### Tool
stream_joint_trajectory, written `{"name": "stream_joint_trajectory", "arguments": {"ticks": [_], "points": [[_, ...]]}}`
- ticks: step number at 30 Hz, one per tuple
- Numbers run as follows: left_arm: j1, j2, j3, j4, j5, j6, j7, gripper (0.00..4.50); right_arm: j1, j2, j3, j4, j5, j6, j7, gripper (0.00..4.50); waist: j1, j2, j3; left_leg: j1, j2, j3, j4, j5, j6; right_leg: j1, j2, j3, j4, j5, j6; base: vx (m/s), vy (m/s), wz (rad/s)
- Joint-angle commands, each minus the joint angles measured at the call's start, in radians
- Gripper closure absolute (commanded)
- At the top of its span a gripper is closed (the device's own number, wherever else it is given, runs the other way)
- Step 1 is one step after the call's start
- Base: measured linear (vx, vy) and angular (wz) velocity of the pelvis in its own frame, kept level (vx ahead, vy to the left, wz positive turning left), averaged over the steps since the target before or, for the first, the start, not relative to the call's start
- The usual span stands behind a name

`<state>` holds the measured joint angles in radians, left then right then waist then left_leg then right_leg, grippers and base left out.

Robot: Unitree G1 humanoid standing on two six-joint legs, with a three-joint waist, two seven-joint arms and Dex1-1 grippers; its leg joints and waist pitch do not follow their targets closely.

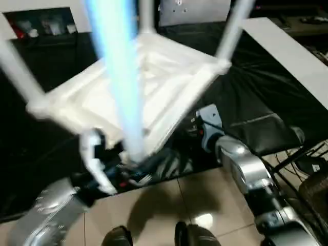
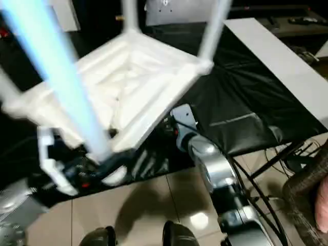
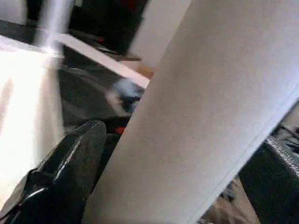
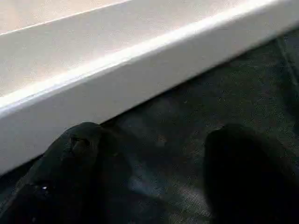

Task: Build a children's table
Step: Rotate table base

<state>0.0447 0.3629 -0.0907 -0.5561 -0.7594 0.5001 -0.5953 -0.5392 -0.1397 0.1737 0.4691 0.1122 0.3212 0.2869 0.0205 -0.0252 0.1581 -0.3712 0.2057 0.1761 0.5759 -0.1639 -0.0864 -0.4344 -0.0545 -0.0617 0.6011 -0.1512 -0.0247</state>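
The white children's table top (image 1: 154, 87) lies upside down and tilted over the black cloth, ribbed underside up. Legs rise from its corners at the left (image 1: 18, 72), back (image 1: 146, 15) and right (image 1: 233, 28). The near leg (image 1: 120, 66), blurred and bluish, stands at the front corner. My left gripper (image 1: 128, 164) is shut on this leg (image 3: 196, 107) low down, a black finger (image 3: 70, 168) on each side. My right gripper (image 1: 197, 128) sits at the top's right edge (image 4: 117, 70), open, with its fingers (image 4: 70, 177) just below the rim and only cloth between them.
Black cloth (image 1: 256, 102) covers the work surface. A long white board (image 1: 287, 46) lies at the back right. Cables and a black frame (image 1: 302, 159) are at the right. Beige floor tiles (image 1: 169, 205) and my feet (image 1: 154, 236) are at the bottom.
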Motion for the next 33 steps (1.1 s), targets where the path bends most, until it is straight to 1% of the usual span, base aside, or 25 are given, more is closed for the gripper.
{"name": "stream_joint_trajectory", "arguments": {"ticks": [1, 3, 4, 6, 9, 10, 11, 12, 13, 14, 15, 16, 18, 19, 21, 23, 25, 26, 27, 28, 29, 30, 31, 32, 33], "points": [[-0.044, -0.027, -0.08, 0.005, 0.027, 0.005, -0.027, 0.01, -0.038, 0.029, 0.009, 0.019, 0.001, -0.049, 0.007, 0.0, 0.004, 0.006, -0.074, 0.006, 0.011, 0.0, -0.059, -0.225, -0.008, 0.058, -0.057, 0.054, -0.067, -0.297, -0.131, 0.0, 0.0, 0.0], [-0.068, -0.041, -0.097, 0.026, 0.046, -0.007, -0.026, 0.01, -0.045, 0.032, 0.007, 0.035, -0.004, -0.063, 0.009, 0.0, 0.004, 0.005, -0.076, 0.003, 0.01, 0.001, -0.057, -0.203, -0.002, 0.061, -0.056, 0.054, -0.064, -0.261, -0.139, 0.0, 0.0, 0.0], [-0.086, -0.054, -0.108, 0.042, 0.058, -0.013, -0.026, 0.01, -0.049, 0.035, 0.01, 0.044, -0.001, -0.076, 0.03, 0.0, 0.003, 0.007, -0.079, 0.002, 0.011, 0.001, -0.056, -0.191, 0.004, 0.063, -0.057, 0.053, -0.061, -0.237, -0.149, 0.0, 0.0, 0.0], [-0.134, -0.097, -0.142, 0.085, 0.078, -0.026, -0.027, 0.01, -0.055, 0.043, 0.02, 0.057, 0.003, -0.103, 0.075, 0.0, 0.005, 0.009, -0.078, 0.005, 0.011, 0.004, -0.055, -0.198, 0.011, 0.061, -0.056, 0.053, -0.064, -0.236, -0.157, 0.0, 0.0, 0.0], [-0.177, -0.127, -0.173, 0.141, 0.12, -0.053, -0.027, 0.01, -0.061, 0.05, 0.02, 0.079, -0.011, -0.115, 0.061, 0.0, 0.005, 0.006, -0.08, 0.001, 0.011, 0.001, -0.054, -0.19, 0.011, 0.067, -0.057, 0.052, -0.062, -0.229, -0.159, 0.0, 0.0, 0.0], [-0.209, -0.141, -0.192, 0.198, 0.182, -0.098, -0.02, 0.01, -0.069, 0.053, 0.004, 0.103, -0.019, -0.129, 0.037, 0.0, 0.005, 0.009, -0.081, 0.005, 0.01, 0.002, -0.053, -0.191, 0.016, 0.063, -0.057, 0.052, -0.066, -0.233, -0.159, 0.0, 0.0, 0.0], [-0.209, -0.141, -0.192, 0.198, 0.182, -0.098, -0.02, 0.01, -0.069, 0.053, 0.004, 0.103, -0.019, -0.129, 0.037, 0.0, 0.005, 0.008, -0.08, 0.004, 0.009, 0.002, -0.052, -0.198, 0.016, 0.064, -0.057, 0.052, -0.066, -0.247, -0.158, 0.0, 0.0, 0.0], [-0.231, -0.149, -0.198, 0.238, 0.219, -0.127, -0.013, 0.01, -0.072, 0.053, -0.01, 0.114, -0.021, -0.136, 0.023, 0.0, 0.006, 0.007, -0.082, 0.002, 0.009, 0.001, -0.052, -0.195, 0.014, 0.068, -0.06, 0.052, -0.064, -0.248, -0.158, 0.0, 0.0, 0.0], [-0.24, -0.151, -0.199, 0.252, 0.231, -0.137, -0.011, 0.01, -0.072, 0.052, -0.015, 0.116, -0.021, -0.139, 0.019, 0.0, 0.006, 0.008, -0.083, 0.005, 0.01, 0.002, -0.052, -0.203, 0.013, 0.065, -0.059, 0.052, -0.066, -0.258, -0.154, 0.0, 0.0, 0.0], [-0.261, -0.157, -0.2, 0.287, 0.255, -0.157, -0.008, 0.01, -0.071, 0.047, -0.026, 0.121, -0.021, -0.147, 0.012, 0.0, 0.006, 0.007, -0.084, 0.003, 0.01, 0.0, -0.053, -0.199, 0.014, 0.068, -0.059, 0.051, -0.065, -0.254, -0.154, 0.0, 0.0, 0.0], [-0.287, -0.166, -0.196, 0.326, 0.272, -0.175, -0.007, 0.01, -0.066, 0.037, -0.039, 0.124, -0.021, -0.158, 0.008, 0.0, 0.007, 0.008, -0.084, 0.006, 0.009, 0.002, -0.051, -0.196, 0.015, 0.065, -0.058, 0.052, -0.066, -0.25, -0.155, 0.0, 0.0, 0.0], [-0.3, -0.169, -0.197, 0.343, 0.286, -0.188, -0.008, 0.01, -0.059, 0.028, -0.046, 0.122, -0.021, -0.164, 0.008, 0.0, 0.01, 0.01, -0.087, 0.006, 0.009, 0.001, -0.051, -0.192, 0.014, 0.069, -0.058, 0.051, -0.065, -0.245, -0.156, 0.0, 0.0, 0.0], [-0.323, -0.175, -0.204, 0.372, 0.312, -0.212, -0.011, 0.01, -0.039, 0.0, -0.066, 0.112, -0.019, -0.172, 0.011, 0.0, 0.012, 0.013, -0.089, 0.008, 0.011, 0.001, -0.05, -0.191, 0.015, 0.066, -0.058, 0.051, -0.065, -0.235, -0.162, 0.0, 0.0, 0.0], [-0.33, -0.176, -0.205, 0.382, 0.321, -0.22, -0.011, 0.01, -0.029, -0.014, -0.076, 0.104, -0.017, -0.175, 0.014, 0.0, 0.015, 0.01, -0.09, 0.01, 0.011, 0.003, -0.049, -0.191, 0.017, 0.066, -0.057, 0.052, -0.063, -0.22, -0.169, 0.0, 0.0, 0.0], [-0.337, -0.176, -0.206, 0.395, 0.337, -0.235, -0.009, 0.01, -0.017, -0.03, -0.09, 0.094, -0.012, -0.18, 0.022, 0.0, 0.019, 0.012, -0.093, 0.007, 0.012, 0.003, -0.047, -0.184, 0.021, 0.069, -0.059, 0.052, -0.059, -0.197, -0.182, 0.0, 0.0, 0.0], [-0.324, -0.15, -0.192, 0.397, 0.329, -0.232, -0.039, 0.01, 0.029, -0.07, -0.118, 0.019, 0.011, -0.172, 0.073, 0.0, 0.024, 0.018, -0.095, 0.008, 0.01, 0.003, -0.045, -0.19, 0.028, 0.07, -0.057, 0.052, -0.061, -0.198, -0.181, 0.0, 0.0, 0.0], [-0.316, -0.125, -0.188, 0.399, 0.325, -0.236, -0.076, 0.01, 0.053, -0.091, -0.122, -0.024, 0.024, -0.165, 0.113, 0.0, 0.025, 0.012, -0.094, 0.004, 0.01, 0.002, -0.047, -0.196, 0.032, 0.072, -0.057, 0.05, -0.062, -0.222, -0.175, 0.0, 0.0, 0.0], [-0.295, -0.061, -0.179, 0.406, 0.309, -0.251, -0.18, 0.01, 0.106, -0.134, -0.123, -0.118, 0.062, -0.144, 0.198, 0.0, 0.025, 0.013, -0.093, 0.004, 0.007, 0.002, -0.046, -0.21, 0.032, 0.072, -0.056, 0.049, -0.067, -0.258, -0.165, 0.0, 0.0, 0.0], [-0.295, -0.061, -0.179, 0.406, 0.309, -0.251, -0.18, 0.01, 0.106, -0.134, -0.123, -0.118, 0.062, -0.144, 0.198, 0.0, 0.026, 0.01, -0.091, 0.004, 0.008, 0.001, -0.048, -0.218, 0.037, 0.073, -0.058, 0.05, -0.071, -0.284, -0.152, 0.0, 0.0, 0.0], [-0.29, -0.016, -0.168, 0.416, 0.285, -0.24, -0.254, 0.01, 0.136, -0.165, -0.117, -0.171, 0.084, -0.136, 0.252, 0.0, 0.023, 0.012, -0.09, 0.003, 0.006, -0.001, -0.049, -0.226, 0.035, 0.072, -0.057, 0.048, -0.073, -0.33, -0.136, 0.0, 0.0, 0.0], [-0.291, -0.006, -0.166, 0.42, 0.283, -0.239, -0.268, 0.18, 0.142, -0.173, -0.116, -0.182, 0.09, -0.133, 0.264, 0.0, 0.023, 0.011, -0.092, 0.006, 0.008, 0.001, -0.048, -0.23, 0.035, 0.069, -0.058, 0.05, -0.074, -0.339, -0.136, 0.0, 0.0, 0.0], [-0.291, 0.005, -0.164, 0.424, 0.281, -0.238, -0.282, 0.28, 0.149, -0.18, -0.114, -0.194, 0.095, -0.131, 0.277, 0.0, 0.021, 0.012, -0.089, 0.005, 0.007, -0.001, -0.05, -0.235, 0.036, 0.067, -0.057, 0.049, -0.076, -0.354, -0.133, 0.0, 0.0, 0.0], [-0.297, 0.042, -0.165, 0.447, 0.292, -0.247, -0.326, 0.35, 0.171, -0.208, -0.109, -0.235, 0.114, -0.121, 0.326, 0.0, 0.019, 0.013, -0.088, 0.007, 0.01, -0.001, -0.051, -0.25, 0.032, 0.064, -0.058, 0.048, -0.078, -0.38, -0.137, 0.0, 0.0, 0.0], [-0.303, 0.066, -0.168, 0.463, 0.302, -0.252, -0.353, 0.39, 0.184, -0.224, -0.106, -0.258, 0.124, -0.114, 0.353, 0.0, 0.021, 0.01, -0.087, 0.011, 0.009, -0.001, -0.051, -0.258, 0.037, 0.062, -0.057, 0.048, -0.082, -0.404, -0.127, 0.0, 0.0, 0.0], [-0.321, 0.123, -0.188, 0.504, 0.334, -0.272, -0.419, 0.39, 0.212, -0.264, -0.098, -0.31, 0.144, -0.098, 0.415, 0.0, 0.022, 0.011, -0.086, 0.013, 0.01, -0.001, -0.052, -0.262, 0.037, 0.06, -0.057, 0.049, -0.083, -0.411, -0.125, 0.0, 0.0, 0.0]]}}
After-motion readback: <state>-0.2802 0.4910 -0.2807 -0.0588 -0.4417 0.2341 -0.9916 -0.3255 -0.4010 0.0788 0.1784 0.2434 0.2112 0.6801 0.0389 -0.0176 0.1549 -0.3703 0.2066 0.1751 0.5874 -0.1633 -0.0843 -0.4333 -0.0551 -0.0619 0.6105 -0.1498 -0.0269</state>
